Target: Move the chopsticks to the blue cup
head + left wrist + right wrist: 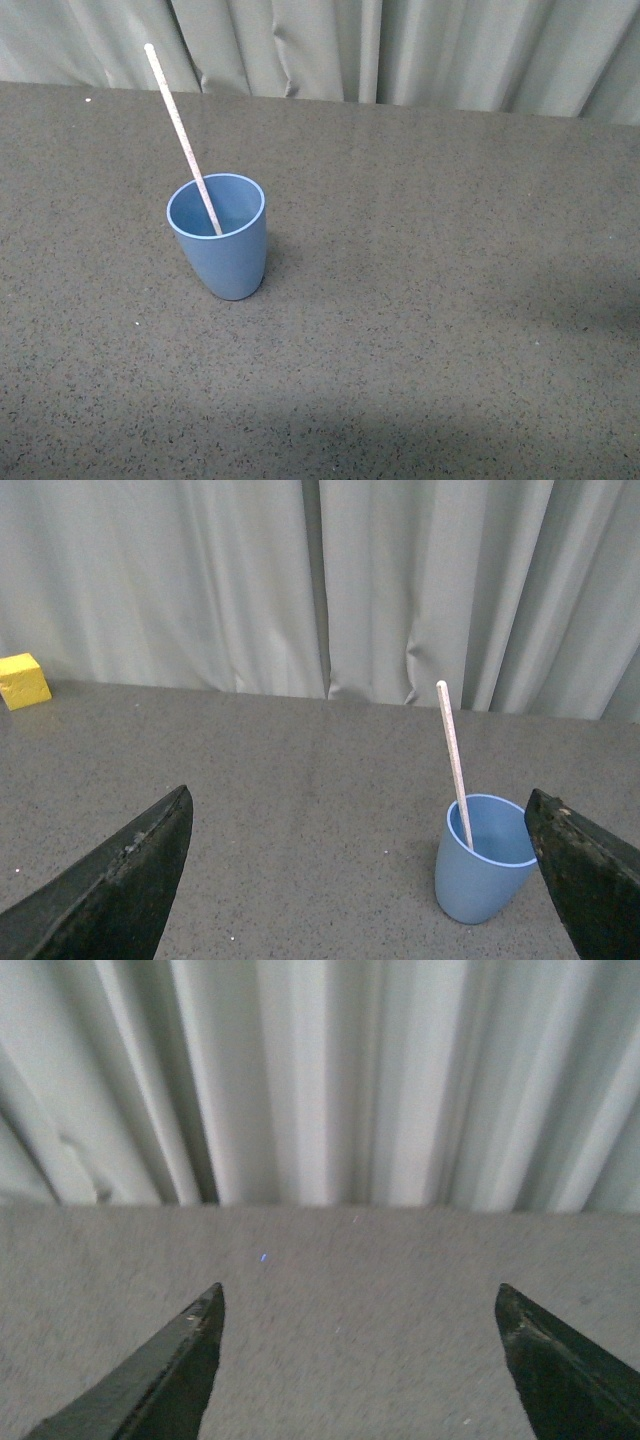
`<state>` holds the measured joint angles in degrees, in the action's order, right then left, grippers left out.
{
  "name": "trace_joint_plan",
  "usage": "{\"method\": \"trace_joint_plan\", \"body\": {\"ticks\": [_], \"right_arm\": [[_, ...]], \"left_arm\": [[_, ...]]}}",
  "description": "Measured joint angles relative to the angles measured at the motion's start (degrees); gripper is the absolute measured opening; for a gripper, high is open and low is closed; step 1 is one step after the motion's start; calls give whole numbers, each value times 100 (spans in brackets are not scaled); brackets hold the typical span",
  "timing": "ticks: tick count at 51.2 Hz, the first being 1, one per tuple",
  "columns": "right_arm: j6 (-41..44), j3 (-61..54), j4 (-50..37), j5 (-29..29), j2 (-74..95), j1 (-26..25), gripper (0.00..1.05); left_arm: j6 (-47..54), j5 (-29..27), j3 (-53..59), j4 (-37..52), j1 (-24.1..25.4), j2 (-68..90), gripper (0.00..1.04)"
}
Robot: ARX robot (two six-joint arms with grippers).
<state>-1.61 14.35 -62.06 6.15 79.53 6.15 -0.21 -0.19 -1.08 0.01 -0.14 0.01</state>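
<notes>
Well, left gripper (357,793) gapes wide, facing blue cup (480,870)

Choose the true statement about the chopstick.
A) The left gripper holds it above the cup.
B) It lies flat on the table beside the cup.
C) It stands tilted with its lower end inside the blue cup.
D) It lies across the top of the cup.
C: the chopstick has its lower end inside the blue cup and its upper end sticks out above the rim at a slant, while the left gripper is open and holds nothing.
</notes>
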Motion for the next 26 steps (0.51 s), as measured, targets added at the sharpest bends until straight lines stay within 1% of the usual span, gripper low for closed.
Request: {"method": "trace_joint_plan", "body": {"ticks": [2, 4, 7, 9, 12, 17, 26], "right_arm": [[50, -245, -184, -48, -278, -79, 66], [79, -376, -162, -105, -468, -114, 59], [114, -595, 7, -184, -813, -173, 45], [125, -682, 105, -208, -986, -203, 37], [140, -837, 334, -575, -1360, -468, 23], [140, -1019, 708, -581, -1941, -599, 2], [155, -1246, 1460, -590, -2922, -601, 1]], "left_arm": [[0, 4, 0, 0, 0, 7, 98], [0, 7, 0, 0, 0, 4, 98], [0, 9, 0, 0, 0, 4, 98], [0, 9, 0, 0, 0, 4, 98], [0, 7, 0, 0, 0, 4, 98], [-2, 7, 0, 0, 0, 4, 98], [-2, 11, 0, 0, 0, 4, 98]]}}
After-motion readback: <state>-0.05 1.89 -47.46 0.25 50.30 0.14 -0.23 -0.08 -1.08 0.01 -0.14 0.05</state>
